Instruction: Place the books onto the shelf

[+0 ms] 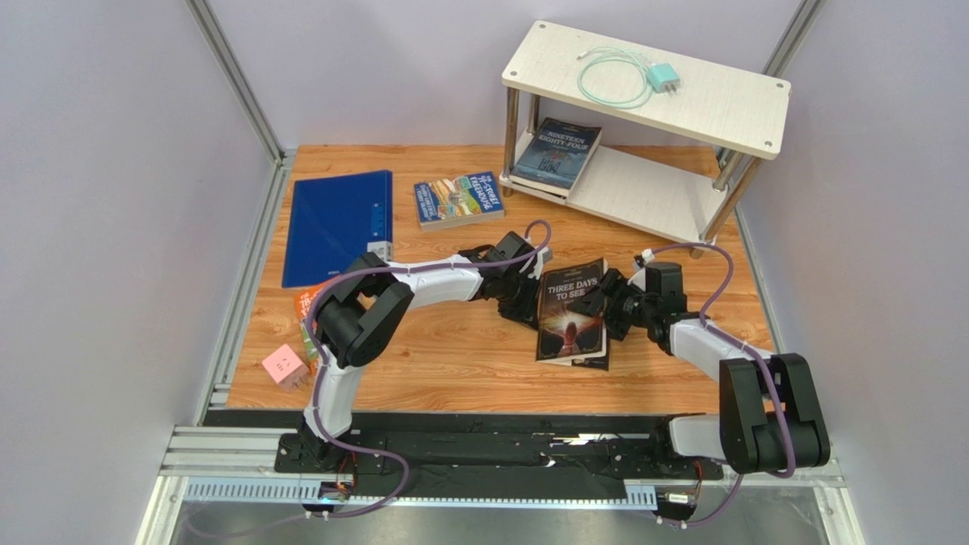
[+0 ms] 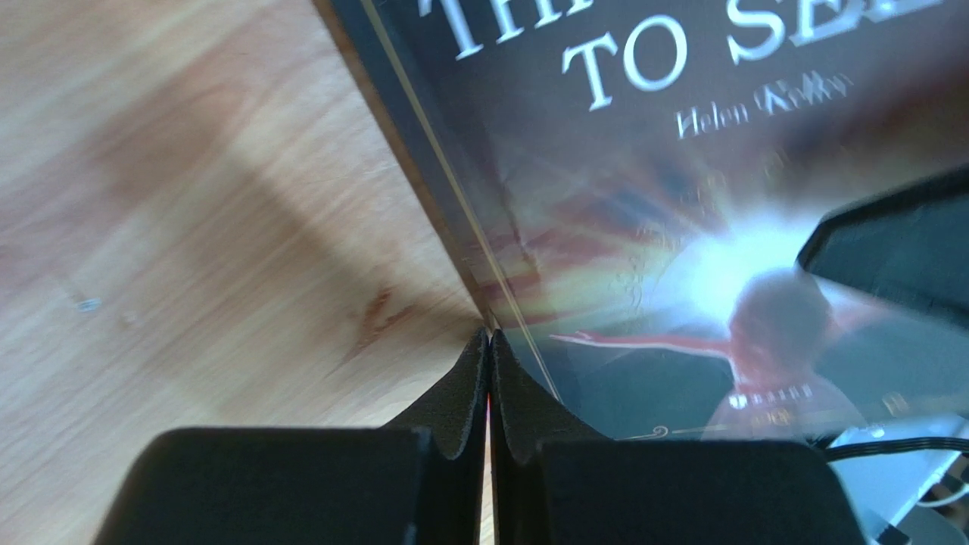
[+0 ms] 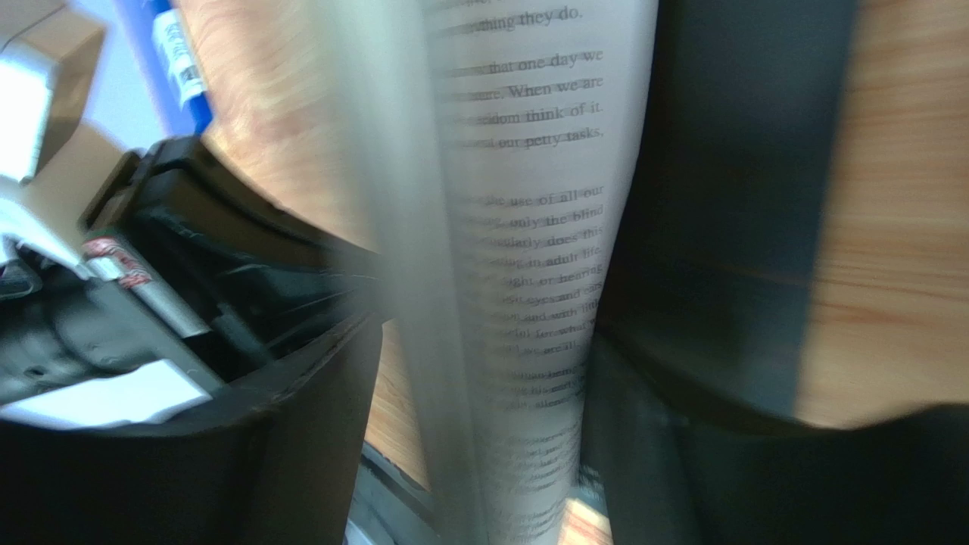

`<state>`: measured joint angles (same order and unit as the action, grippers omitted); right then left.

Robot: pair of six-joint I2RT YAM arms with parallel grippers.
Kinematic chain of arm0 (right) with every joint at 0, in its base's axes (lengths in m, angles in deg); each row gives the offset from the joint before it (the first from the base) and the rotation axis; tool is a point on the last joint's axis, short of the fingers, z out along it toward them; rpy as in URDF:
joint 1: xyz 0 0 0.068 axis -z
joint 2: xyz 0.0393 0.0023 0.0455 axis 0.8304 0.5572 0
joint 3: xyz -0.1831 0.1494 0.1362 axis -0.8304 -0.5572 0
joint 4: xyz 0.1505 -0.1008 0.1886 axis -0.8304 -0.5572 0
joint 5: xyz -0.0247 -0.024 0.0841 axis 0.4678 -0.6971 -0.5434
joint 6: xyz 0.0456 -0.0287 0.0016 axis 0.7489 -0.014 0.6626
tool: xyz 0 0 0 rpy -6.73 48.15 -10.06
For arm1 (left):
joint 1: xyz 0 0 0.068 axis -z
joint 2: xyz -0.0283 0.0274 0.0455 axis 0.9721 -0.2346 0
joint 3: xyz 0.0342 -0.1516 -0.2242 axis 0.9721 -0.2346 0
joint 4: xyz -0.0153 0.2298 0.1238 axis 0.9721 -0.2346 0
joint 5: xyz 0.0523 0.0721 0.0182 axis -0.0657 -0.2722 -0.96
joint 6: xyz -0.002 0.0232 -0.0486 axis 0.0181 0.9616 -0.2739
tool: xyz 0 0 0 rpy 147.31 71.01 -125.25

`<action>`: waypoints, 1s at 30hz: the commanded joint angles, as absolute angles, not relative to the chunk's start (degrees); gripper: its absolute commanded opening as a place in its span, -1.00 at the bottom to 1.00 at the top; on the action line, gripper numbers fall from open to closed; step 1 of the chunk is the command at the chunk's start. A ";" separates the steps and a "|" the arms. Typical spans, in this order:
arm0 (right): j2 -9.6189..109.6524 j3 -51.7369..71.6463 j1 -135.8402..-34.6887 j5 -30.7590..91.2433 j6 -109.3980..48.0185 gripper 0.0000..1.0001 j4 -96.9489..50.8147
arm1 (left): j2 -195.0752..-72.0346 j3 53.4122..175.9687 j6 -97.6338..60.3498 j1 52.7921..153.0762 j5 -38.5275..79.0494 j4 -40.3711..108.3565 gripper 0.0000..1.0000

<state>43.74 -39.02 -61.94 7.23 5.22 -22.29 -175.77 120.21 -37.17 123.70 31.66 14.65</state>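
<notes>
Your dark book (image 1: pixel 572 312) lies long axis near-far between both: left gripper (image 2: pixel 489 358) pinched empty at its spine, right gripper (image 1: pixel 612 316) wide, straddling the page edge, unclamped.

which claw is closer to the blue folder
Left. The left claw is at the edge of the Three Days to See book that faces the blue folder; the right claw is at its opposite edge, farther away.
</notes>
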 commanded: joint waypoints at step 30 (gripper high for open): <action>44.25 -36.85 -62.99 -13.43 19.60 -0.60 16.17 | -143.58 88.14 -43.44 115.64 39.76 52.43 0.98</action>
